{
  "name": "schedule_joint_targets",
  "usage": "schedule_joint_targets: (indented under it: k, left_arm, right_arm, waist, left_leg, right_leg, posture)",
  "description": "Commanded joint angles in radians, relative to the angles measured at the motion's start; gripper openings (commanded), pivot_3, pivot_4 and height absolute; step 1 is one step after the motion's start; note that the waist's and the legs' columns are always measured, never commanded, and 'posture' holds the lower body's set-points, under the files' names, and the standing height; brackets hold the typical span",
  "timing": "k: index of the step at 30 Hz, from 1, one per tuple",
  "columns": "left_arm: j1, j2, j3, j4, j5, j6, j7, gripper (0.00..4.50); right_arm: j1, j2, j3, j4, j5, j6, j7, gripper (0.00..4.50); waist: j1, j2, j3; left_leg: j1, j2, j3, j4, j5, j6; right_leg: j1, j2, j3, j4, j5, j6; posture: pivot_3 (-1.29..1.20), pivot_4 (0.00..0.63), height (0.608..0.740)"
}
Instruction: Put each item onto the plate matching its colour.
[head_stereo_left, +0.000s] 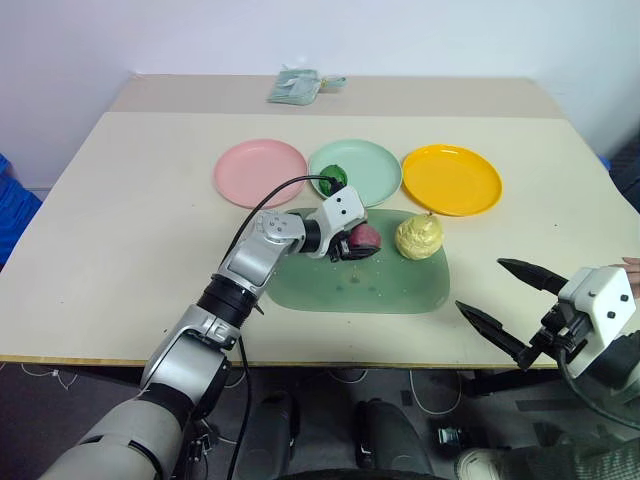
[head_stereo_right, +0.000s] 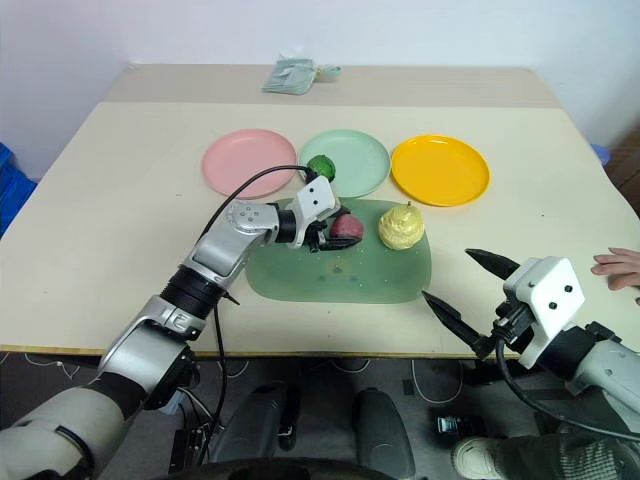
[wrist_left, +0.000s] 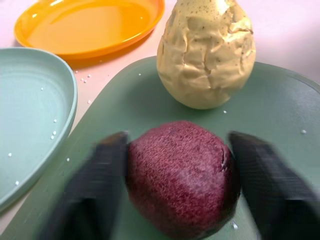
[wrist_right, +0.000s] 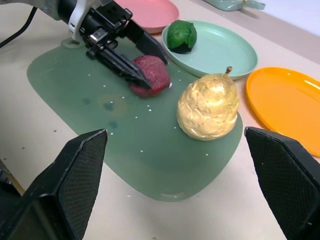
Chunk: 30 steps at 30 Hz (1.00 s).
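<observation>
desk (head_stereo_left: 130, 240): beige, rectangular
plates: pink (head_stereo_left: 260, 172), mint (head_stereo_left: 368, 165), orange (head_stereo_left: 452, 179) in a row
board (head_stereo_left: 340, 285): green, just before the plates
far edge: folded cloth (head_stereo_left: 294, 86)

My left arm reaches from the lower left of the head view up toward frame centre, wrist bent, left gripper (head_stereo_left: 352, 243) angled slightly down with its two black fingers (wrist_left: 90, 190) clamped on either side of the dark red oval (wrist_left: 179, 179). My right arm sits at the lower right of the frame, right gripper (head_stereo_left: 505, 300) pointing toward centre, fingers spread wide apart, nothing between them.
</observation>
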Motion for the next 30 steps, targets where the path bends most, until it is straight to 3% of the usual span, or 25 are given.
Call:
schedule_joint_targets:
  k: [1,6,9,16,23,30]
  left_arm:
    - [-0.01,-0.001,0.031,-0.013,0.002,-0.015,0.007,2.7]
    - [0.002,0.004,0.055,-0.035,-0.003,0.006,0.032,2.7]
    - [-0.003,-0.024,0.15,-0.067,-0.074,0.082,0.096,2.7]
    - [-0.056,-0.048,0.416,-0.061,-0.095,0.104,0.481,2.7]
    - [-0.155,-0.057,0.507,0.221,0.016,-0.107,0.895,2.7]
    - [-0.228,-0.061,0.521,0.497,0.022,-0.261,0.972,2.7]
  right_arm:
    - [-0.016,-0.016,-0.017,-0.031,0.019,-0.001,-0.006,4.5]
    - [-0.053,-0.031,0.004,-0.016,0.014,0.006,-0.009,4.5]
    - [-0.077,-0.039,0.021,-0.003,0.007,0.005,-0.006,4.5]
    - [-0.116,-0.046,0.046,0.042,-0.009,-0.02,0.016,4.5]
    - [-0.239,-0.042,0.147,0.102,-0.047,-0.06,0.011,4.5]
    - [-0.361,-0.03,0.24,0.159,-0.079,-0.089,0.002,4.5]
  waist:
    - [0.0,0.0,0.0]
    - [0.0,0.0,0.0]
    - [0.001,0.0,0.0]
    - [-0.001,0.0,0.0]
    - [0.003,-0.002,0.0]
    - [0.002,-0.002,0.0]
  left_leg:
    - [0.0,0.0,0.0,0.0,0.0,0.0]
    - [0.0,0.0,0.0,0.0,0.0,0.0]
    - [0.0,0.0,0.0,0.0,0.0,0.0]
    - [0.0,0.0,0.0,0.0,0.0,0.0]
    - [0.0,-0.002,0.0,0.001,0.0,0.0]
    - [-0.001,-0.003,0.0,0.001,0.0,0.0]
  right_leg:
    - [0.0,0.0,0.0,0.0,0.0,0.0]
    - [0.0,0.0,0.0,0.0,0.0,0.0]
    - [0.0,0.0,0.0,0.0,0.0,0.0]
    - [0.0,0.0,0.0,0.0,0.0,0.001]
    - [0.0,0.0,0.0,0.001,0.002,0.003]
    - [0.0,-0.001,0.0,0.001,0.002,0.004]
  posture:
    - [0.0,0.15,0.74]
    - [0.0,0.15,0.74]
    - [0.0,0.15,0.74]
    - [0.0,0.15,0.74]
    - [0.0,0.15,0.74]
    - [0.0,0.15,0.74]
